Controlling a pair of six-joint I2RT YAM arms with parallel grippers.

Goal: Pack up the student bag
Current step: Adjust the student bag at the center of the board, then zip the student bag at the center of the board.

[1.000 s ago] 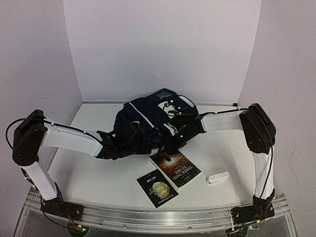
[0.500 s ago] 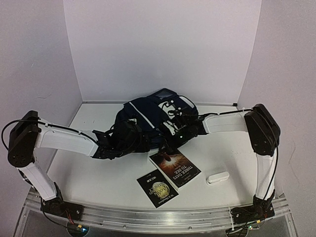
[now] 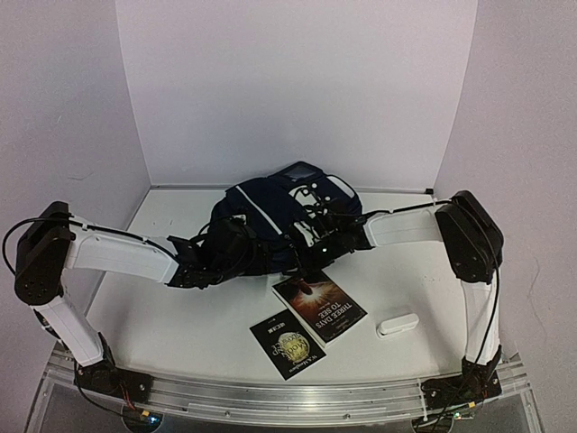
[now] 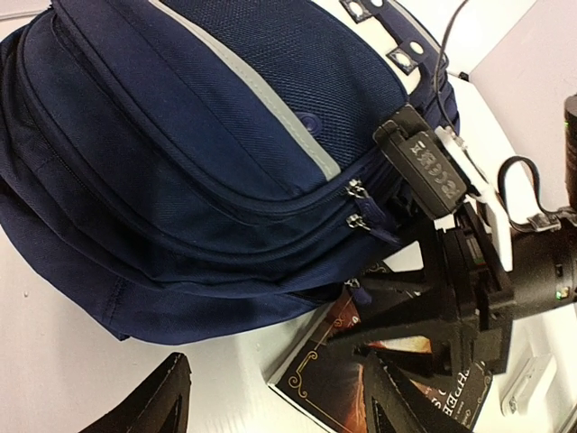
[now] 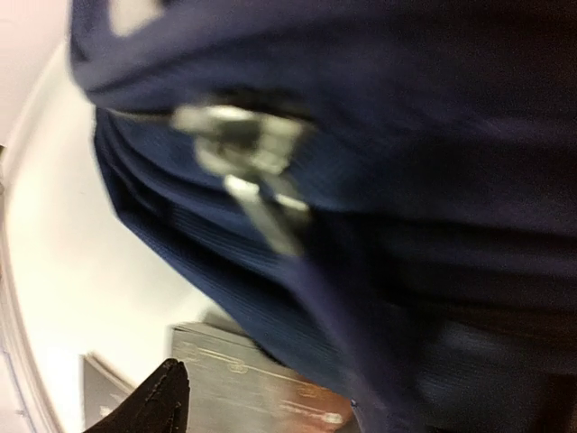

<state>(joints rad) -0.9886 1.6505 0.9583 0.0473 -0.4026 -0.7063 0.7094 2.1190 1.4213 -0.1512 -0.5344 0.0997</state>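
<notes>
The student bag (image 3: 275, 209) is dark navy with a thin white stripe and lies on its back at the middle of the table. Its zip pulls (image 4: 358, 193) sit on the near side; one (image 5: 243, 149) shows large and blurred in the right wrist view. My left gripper (image 3: 245, 257) hovers open at the bag's front-left edge, with only table and a book corner between its fingers (image 4: 149, 406). At the bag's front edge, by the lower zip pull (image 4: 354, 290), my right gripper (image 4: 347, 311) stands open too. Only one of its fingers (image 5: 144, 404) shows in its own view.
A dark book (image 3: 319, 307) lies just in front of the bag, under the right gripper. A smaller black book (image 3: 287, 343) lies nearer the front edge. A small white case (image 3: 397, 323) sits at the right. White walls close in the back and both sides.
The right gripper has pushed a little left, closer against the bag's front edge. The left arm has dropped slightly and its gripper has shifted a little left. The bag has barely moved.
</notes>
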